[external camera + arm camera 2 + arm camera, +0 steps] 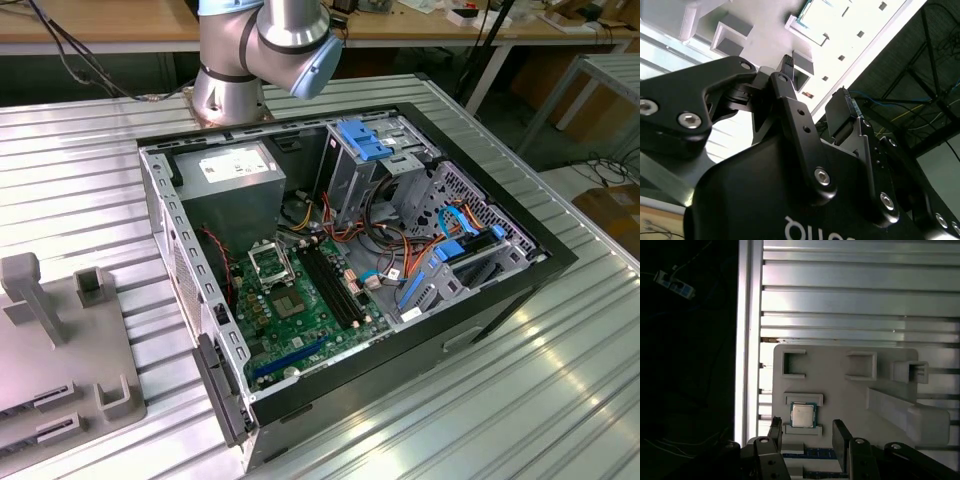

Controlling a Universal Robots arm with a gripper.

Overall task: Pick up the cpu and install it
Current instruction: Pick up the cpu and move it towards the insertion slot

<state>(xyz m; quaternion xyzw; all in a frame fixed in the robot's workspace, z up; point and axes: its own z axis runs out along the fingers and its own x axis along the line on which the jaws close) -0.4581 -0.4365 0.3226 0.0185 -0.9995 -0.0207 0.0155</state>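
I have the pincer (806,421) open and empty. In the first wrist view the cpu (803,415) shows between its fingers (840,434), lying flat between two brackets (804,399) on the grey tray (840,390), on the counter (860,300) beside the case (480,325).

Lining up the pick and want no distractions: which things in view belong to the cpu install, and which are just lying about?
Job in hand: cpu in its grey tray; gripper, jaws open; motherboard socket.
Lying about: power supply; drive cage; cable bundle; empty tray holders.
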